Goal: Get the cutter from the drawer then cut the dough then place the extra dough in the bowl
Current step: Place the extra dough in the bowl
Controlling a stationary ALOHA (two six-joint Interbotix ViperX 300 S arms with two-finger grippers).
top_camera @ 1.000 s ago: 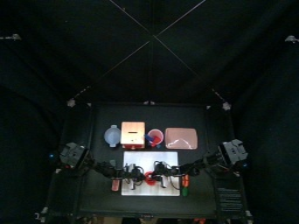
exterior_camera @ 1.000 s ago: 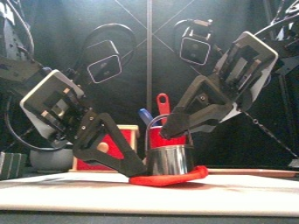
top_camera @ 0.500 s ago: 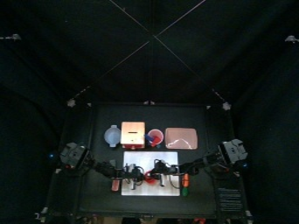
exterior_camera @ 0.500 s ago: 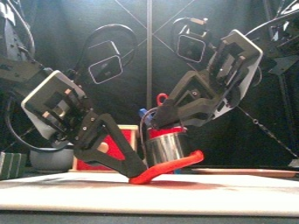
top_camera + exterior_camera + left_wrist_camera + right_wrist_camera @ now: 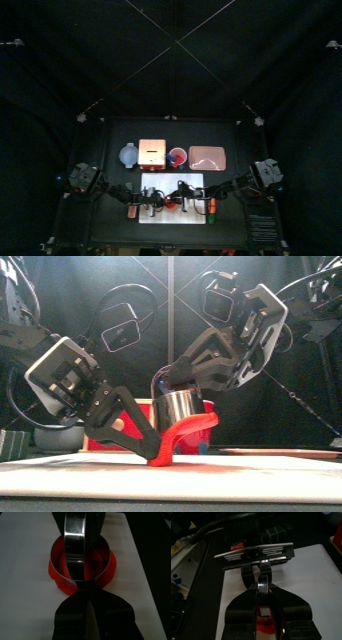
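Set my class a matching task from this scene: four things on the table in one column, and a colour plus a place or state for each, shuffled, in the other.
Column A
1 dough
2 cutter
3 cutting board
4 tray

Column B
a white, at the table's front
b pink, behind the board
c red, one side lifted
d shiny metal, inside the dough ring

Pairs: 1c, 2d, 3a, 4b.

Black worktop [image 5: 201, 132]. White cutting board [image 5: 190, 182] lies flat at front centre, near the front edge. Behind it, a row left to right: blue-grey bowl [image 5: 128, 154], pale wooden box [image 5: 152, 152] just beside it, red cup [image 5: 177, 157], flat pink tray [image 5: 207, 157].
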